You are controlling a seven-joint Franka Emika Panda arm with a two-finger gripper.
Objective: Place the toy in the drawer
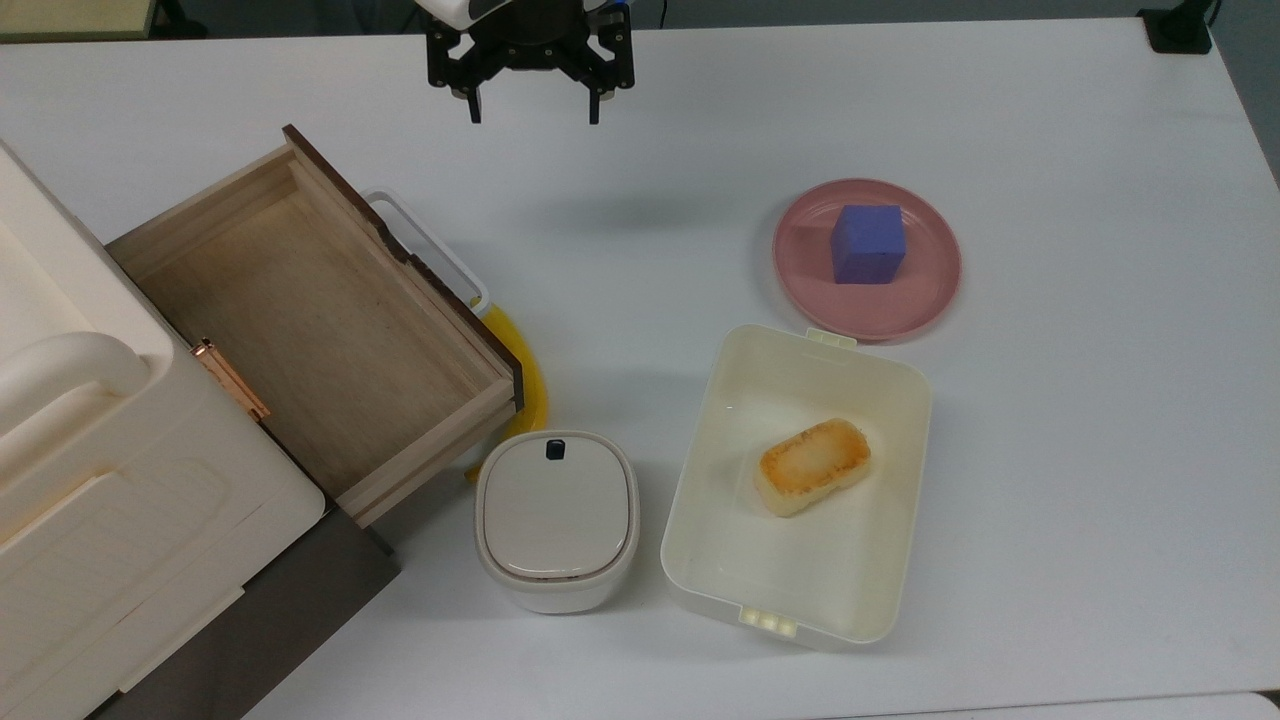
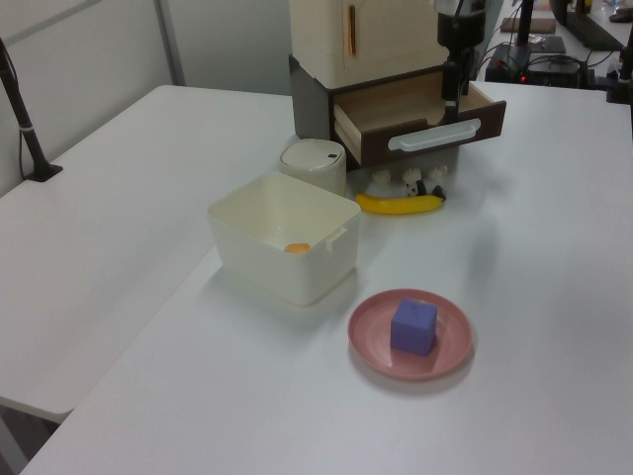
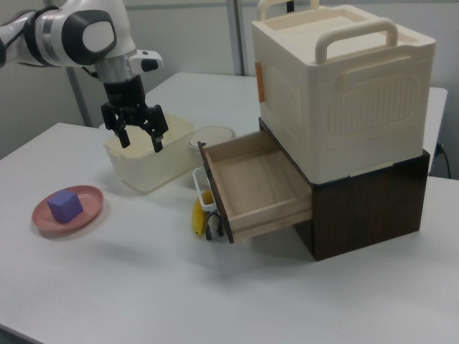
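Observation:
The drawer (image 1: 320, 320) is pulled out and holds nothing; it is light wood with a dark front panel (image 2: 435, 142) and a white loop handle. On the table just in front of that panel lies the toy (image 2: 433, 188), a tiny black-and-white panda beside a yellow banana (image 2: 401, 204). In the right view the toy (image 3: 213, 228) is a small dark shape under the panel's lower edge. My gripper (image 1: 534, 114) hangs open and empty above the table, beyond the drawer at the top view's upper edge. In the right view the gripper (image 3: 140, 142) is in front of the cream tub.
A cream tub (image 1: 900, 400) holding a toasted bread piece (image 1: 810, 465) stands mid-table, with a small white lidded bin (image 1: 556, 520) beside it. A pink plate (image 1: 920, 290) carries a blue-purple cube (image 1: 868, 243). A cream carry box (image 3: 337, 86) sits on the dark cabinet (image 3: 373, 201).

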